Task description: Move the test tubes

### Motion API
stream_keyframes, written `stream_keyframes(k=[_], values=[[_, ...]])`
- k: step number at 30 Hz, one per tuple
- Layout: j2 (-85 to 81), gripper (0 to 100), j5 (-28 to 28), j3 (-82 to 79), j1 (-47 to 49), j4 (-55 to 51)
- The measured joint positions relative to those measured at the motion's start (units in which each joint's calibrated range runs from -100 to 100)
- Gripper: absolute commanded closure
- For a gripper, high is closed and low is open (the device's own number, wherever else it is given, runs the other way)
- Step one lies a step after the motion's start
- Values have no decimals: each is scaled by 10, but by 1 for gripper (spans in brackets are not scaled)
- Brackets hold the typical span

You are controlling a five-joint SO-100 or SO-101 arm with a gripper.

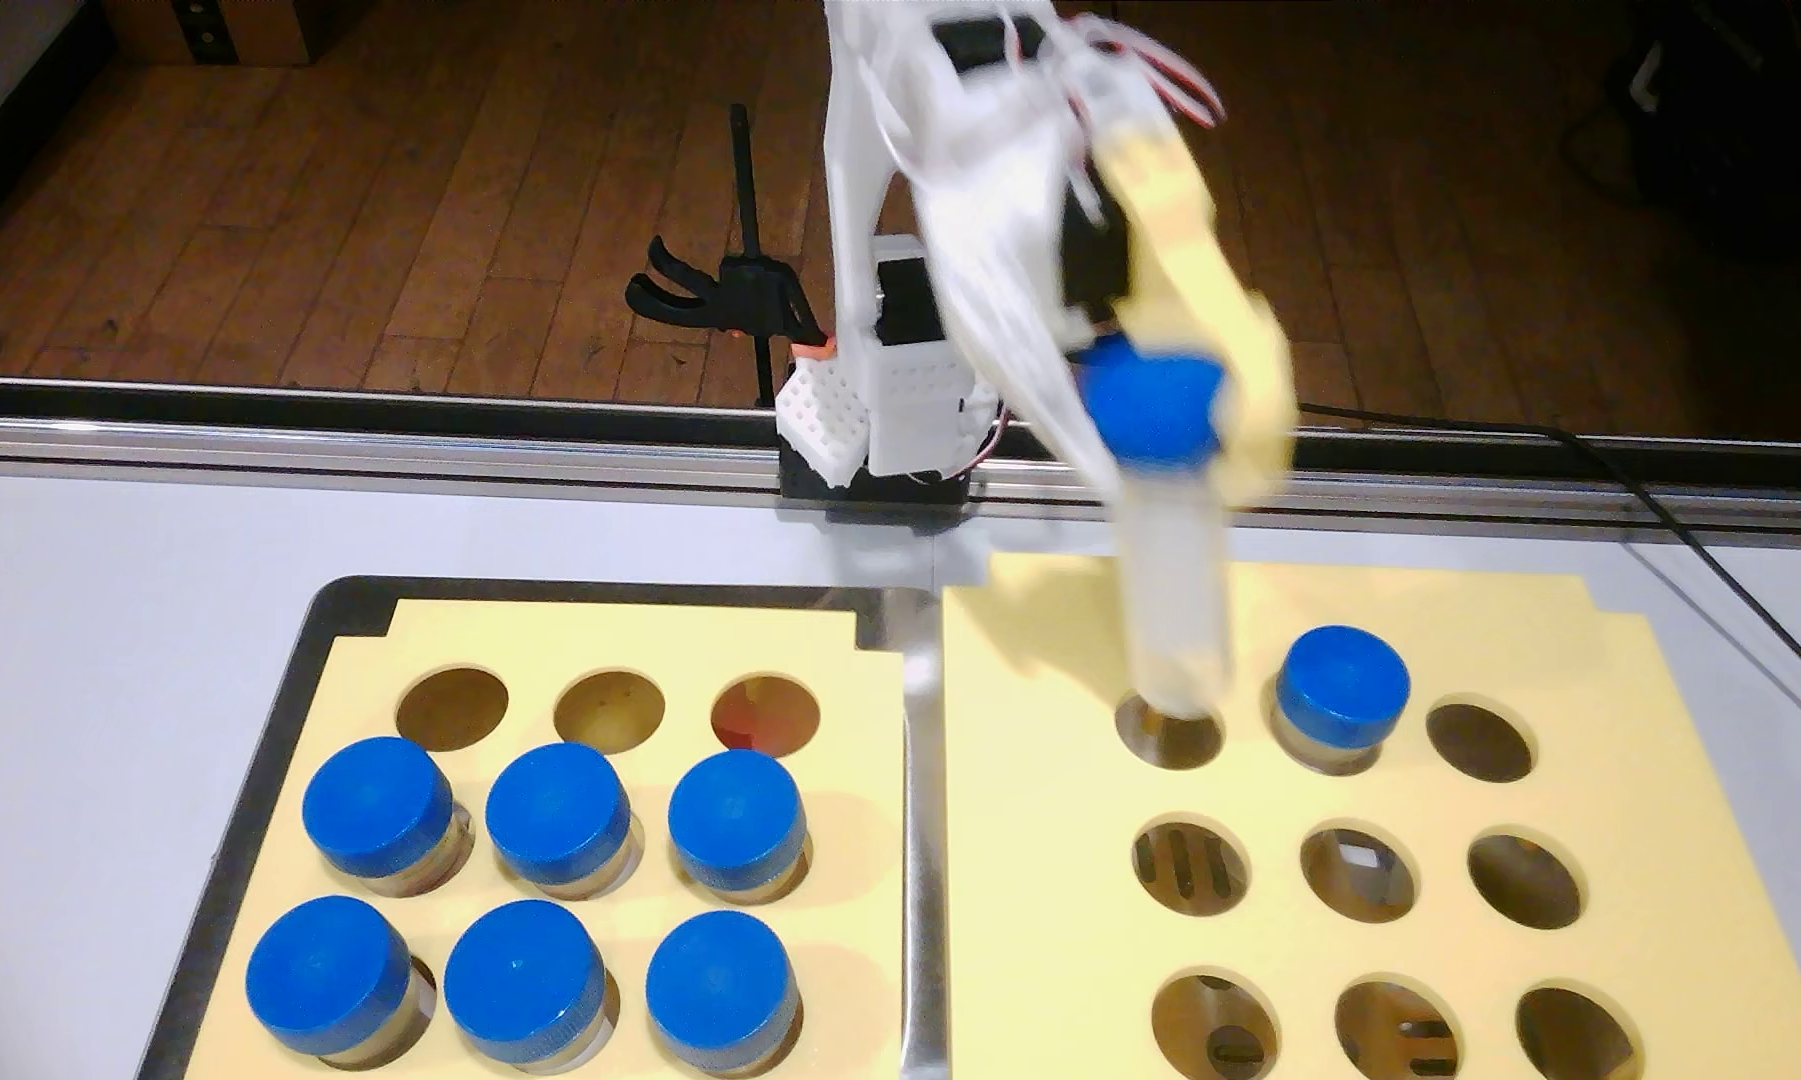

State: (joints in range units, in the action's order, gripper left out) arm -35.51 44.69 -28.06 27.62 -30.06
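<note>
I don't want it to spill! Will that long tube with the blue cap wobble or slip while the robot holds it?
Probably a little. The held tube is long and gripped only at its blue cap, so its hanging bottom can swing. The clear plastic looks smooth, so it might slip. The gripper jaws hug the wide cap, which likely helps.

Metal tray [922,831], yellow foam [1395,789], black clamp [714,296].

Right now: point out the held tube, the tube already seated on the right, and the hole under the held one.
held test tube [1150,410], fixed view, blue cap
seated test tube [1343,685], fixed view, cap top
target hole [1192,743], fixed view, dark interior
</note>
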Motion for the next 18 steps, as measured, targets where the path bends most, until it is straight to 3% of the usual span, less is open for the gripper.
stream_keyframes(k=[13, 18], values=[[37, 90, 0, -136, 47, 11], [39, 72, -8, -163, 55, 12]])
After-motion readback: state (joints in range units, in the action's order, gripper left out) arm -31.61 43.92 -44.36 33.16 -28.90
